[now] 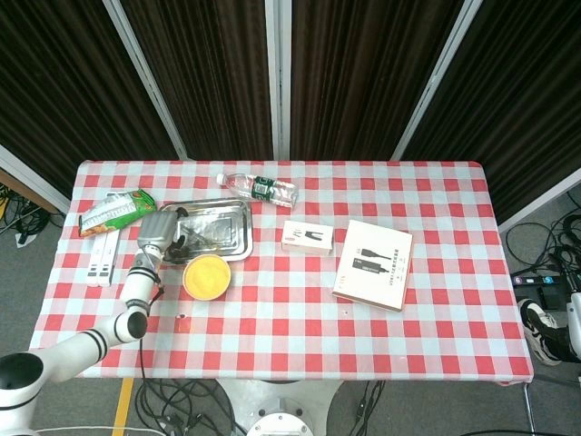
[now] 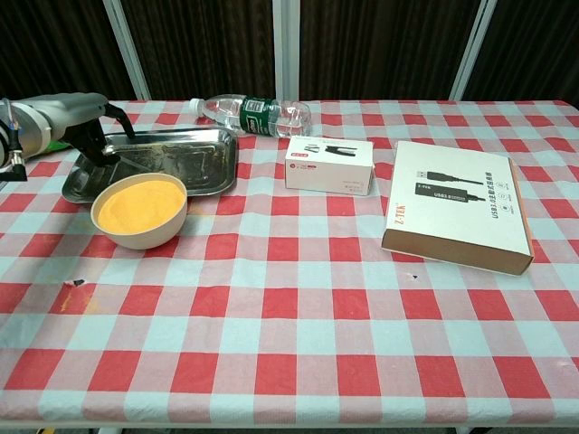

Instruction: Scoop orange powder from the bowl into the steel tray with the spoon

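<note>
Left hand (image 2: 68, 122) sits low at the steel tray's (image 2: 194, 172) left edge, dark fingers (image 2: 98, 145) pointing down; whether they grip the spoon, I cannot tell. Just in front of the tray, the bowl (image 2: 139, 211) of orange powder. Further right, a water bottle (image 2: 258, 115), a small white box (image 2: 328, 165), then a big flat box (image 2: 457, 203).
</note>
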### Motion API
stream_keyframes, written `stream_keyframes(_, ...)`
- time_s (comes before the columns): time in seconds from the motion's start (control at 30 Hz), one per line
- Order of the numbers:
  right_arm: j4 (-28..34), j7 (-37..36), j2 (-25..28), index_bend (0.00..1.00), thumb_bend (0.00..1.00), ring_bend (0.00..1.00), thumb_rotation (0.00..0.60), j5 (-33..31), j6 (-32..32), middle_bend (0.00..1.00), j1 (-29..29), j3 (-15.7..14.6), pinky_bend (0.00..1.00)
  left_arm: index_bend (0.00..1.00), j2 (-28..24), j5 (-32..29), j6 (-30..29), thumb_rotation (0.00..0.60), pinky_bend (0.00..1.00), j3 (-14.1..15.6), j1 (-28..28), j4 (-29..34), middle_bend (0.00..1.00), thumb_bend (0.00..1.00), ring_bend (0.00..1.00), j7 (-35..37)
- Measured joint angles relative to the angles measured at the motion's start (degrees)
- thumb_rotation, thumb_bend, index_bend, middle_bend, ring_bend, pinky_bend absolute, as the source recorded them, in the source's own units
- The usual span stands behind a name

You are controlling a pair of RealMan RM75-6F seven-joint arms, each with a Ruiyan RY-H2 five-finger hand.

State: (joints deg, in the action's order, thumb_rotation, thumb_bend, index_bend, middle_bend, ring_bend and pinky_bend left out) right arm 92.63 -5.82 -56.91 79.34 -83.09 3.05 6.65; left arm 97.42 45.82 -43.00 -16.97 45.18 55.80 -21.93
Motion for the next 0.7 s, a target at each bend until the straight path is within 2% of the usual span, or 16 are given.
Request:
stream_keyframes(0.17,-0.1,-0.3,0.3,0.09,0.15,0.03,0.6,0.1,0.2,0.23,0.0,-0.1,0.14,0.34,-6.3,1.9,-5.4,0.6,0.98,-0.1,-3.3,7.8,0.96,0.44,0.93,1.8)
stream_keyframes(0.27,-0.1,-0.5,0.3,0.09,0.15,0.03,0.6,0.2,0.6,0.23,0.1,-0.2,0.14,0.39,-11.6,3.4,-10.5,0.6,0.91,0.0,-6.5,14.3,0.88,0.44,0.82,3.0)
stream_keyframes(0.37,-0.4,-1.0,0.3,0.09,0.16,0.03,0.6,0.4,1.1,0.22,0.3,-0.3,0.14,0.4,-17.2,5.5,-17.1,0.6,0.73,0.5,-11.0,20.4,0.74,0.42,0.64,4.2)
stream_keyframes(0.43,-0.7,-1.3,0.3,0.09,0.15,0.03,0.6,0.6,1.6,0.22,0.5,-0.5,0.14,0.4,-21.1,7.4,-21.9,0.6,0.54,1.4,-14.9,24.0,0.6,0.41,0.48,5.3)
stream_keyframes(0.5,-1.0,-1.5,0.2,0.09,0.16,0.02,0.6,0.9,2.3,0.19,0.8,-0.8,0.14,0.39,-24.5,9.8,-25.2,0.6,0.43,2.9,-18.5,26.5,0.48,0.39,0.37,6.7)
stream_keyframes(0.53,-1.1,-1.5,0.2,0.09,0.16,0.02,0.6,1.2,2.7,0.18,0.9,-0.9,0.14,0.38,-26.6,11.6,-26.8,0.6,0.39,4.1,-20.8,27.8,0.42,0.37,0.33,7.9)
stream_keyframes(0.57,-1.2,-1.8,0.1,0.09,0.16,0.01,0.6,1.6,3.1,0.17,1.1,-1.2,0.14,0.37,-27.9,12.9,-27.8,0.6,0.38,5.0,-22.3,28.5,0.4,0.35,0.32,8.7)
stream_keyframes(0.7,-1.5,-3.2,-0.3,0.09,0.16,0.0,0.6,3.6,3.4,0.14,1.5,-1.8,0.14,0.37,-29.8,16.7,-33.9,0.6,0.36,8.0,-28.1,30.6,0.38,0.33,0.3,10.8)
